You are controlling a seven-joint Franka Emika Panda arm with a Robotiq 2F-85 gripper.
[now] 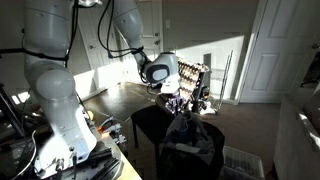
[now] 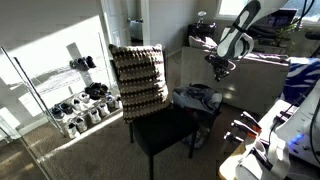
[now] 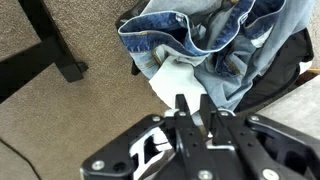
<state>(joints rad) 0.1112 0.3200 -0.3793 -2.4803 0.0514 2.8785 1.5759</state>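
A pair of blue jeans (image 3: 200,30) lies crumpled on a dark bag or hamper (image 3: 285,65), with a white pocket lining (image 3: 172,80) turned out at the near edge. My gripper (image 3: 193,98) hangs just above that white lining. Its two fingers stand a narrow gap apart, and I see nothing between them. In both exterior views the gripper (image 1: 177,98) (image 2: 220,68) points down over the jeans pile (image 1: 192,130) (image 2: 197,97), a short way above it.
A black chair (image 2: 165,128) with a patterned cushion (image 2: 137,75) on its back stands next to the pile; its leg (image 3: 55,50) shows on the carpet. A shoe rack (image 2: 85,102) lines the wall. The robot's white base (image 1: 60,120) and cables sit nearby.
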